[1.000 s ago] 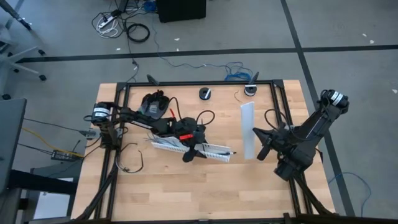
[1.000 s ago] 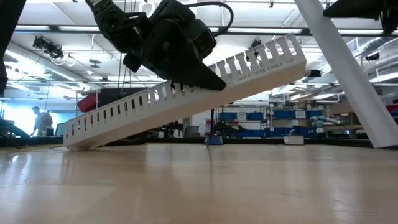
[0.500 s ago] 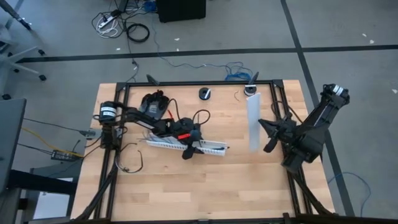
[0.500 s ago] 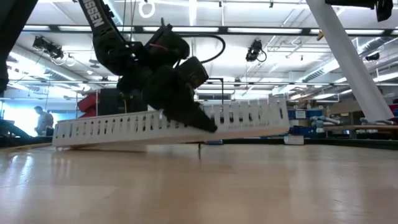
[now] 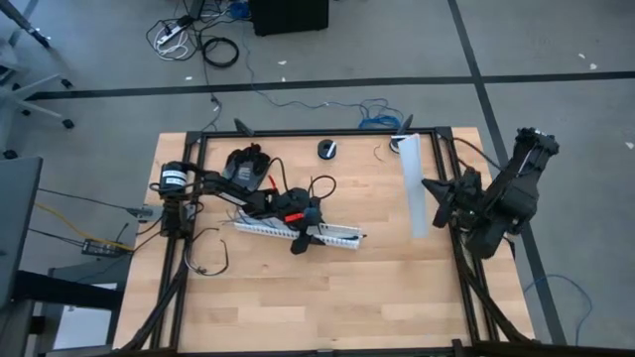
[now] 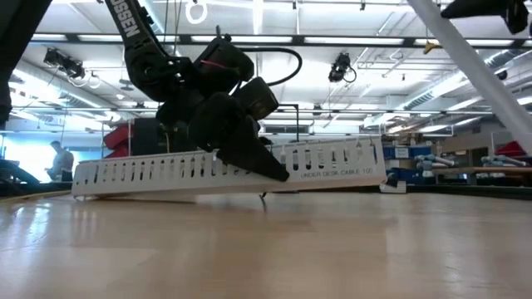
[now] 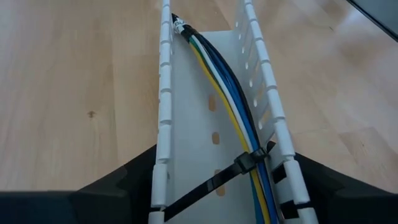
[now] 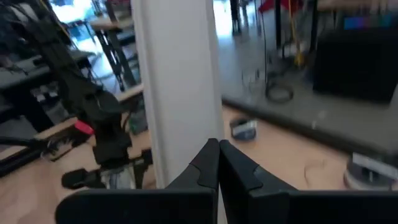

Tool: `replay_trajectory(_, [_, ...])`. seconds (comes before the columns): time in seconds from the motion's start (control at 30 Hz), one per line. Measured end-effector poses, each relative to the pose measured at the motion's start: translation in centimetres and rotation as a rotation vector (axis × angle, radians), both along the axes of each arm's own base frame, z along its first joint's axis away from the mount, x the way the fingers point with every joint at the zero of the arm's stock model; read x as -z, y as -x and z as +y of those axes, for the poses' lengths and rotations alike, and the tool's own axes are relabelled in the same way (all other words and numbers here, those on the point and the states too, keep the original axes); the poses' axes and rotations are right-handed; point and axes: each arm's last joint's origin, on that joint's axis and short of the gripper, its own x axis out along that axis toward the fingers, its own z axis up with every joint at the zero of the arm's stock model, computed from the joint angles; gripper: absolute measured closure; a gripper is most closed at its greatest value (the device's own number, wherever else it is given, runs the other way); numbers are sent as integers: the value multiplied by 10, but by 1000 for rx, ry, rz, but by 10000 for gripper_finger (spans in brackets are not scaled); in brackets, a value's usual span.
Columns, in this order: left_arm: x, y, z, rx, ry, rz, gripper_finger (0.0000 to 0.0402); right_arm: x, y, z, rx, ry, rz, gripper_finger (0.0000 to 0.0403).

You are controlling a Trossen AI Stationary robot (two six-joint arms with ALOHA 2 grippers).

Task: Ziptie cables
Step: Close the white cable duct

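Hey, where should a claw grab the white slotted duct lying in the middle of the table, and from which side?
Probably mid-length on the white slotted duct, from above, one finger outside each slotted wall. It lies flat with its open channel upward, cables running inside; the left claw already straddles it there.

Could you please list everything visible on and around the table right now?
White slotted plastic duct: one, table middle, resting on the wood.
Bundle of thin coloured cables: one, blue, yellow, white and black, lying inside the duct.
Black zip tie: one, wrapped around the cables.
Flat white duct cover strip: one, right side.
Small round black objects: two, far edge.
Wooden table: one, light wood.
Left hand: black, straddling the duct.
Right hand: black, shut on the cover strip.
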Motion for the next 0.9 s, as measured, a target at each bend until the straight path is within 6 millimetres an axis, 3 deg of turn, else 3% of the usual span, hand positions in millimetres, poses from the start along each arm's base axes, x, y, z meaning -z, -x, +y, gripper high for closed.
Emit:
replay_trajectory(0.47, [-1, 0, 0, -5, -15, -8, 158, 2, 9, -9, -83, -587, 281, 403])
replay_trajectory(0.67, [-1, 0, 0, -6, -16, -9, 158, 13, -9, 5, -105, -739, 332, 403])
replay_trajectory(0.9, [-1, 0, 0, 6, -36, -18, 158, 45, -38, 15, -48, -764, 634, 403])
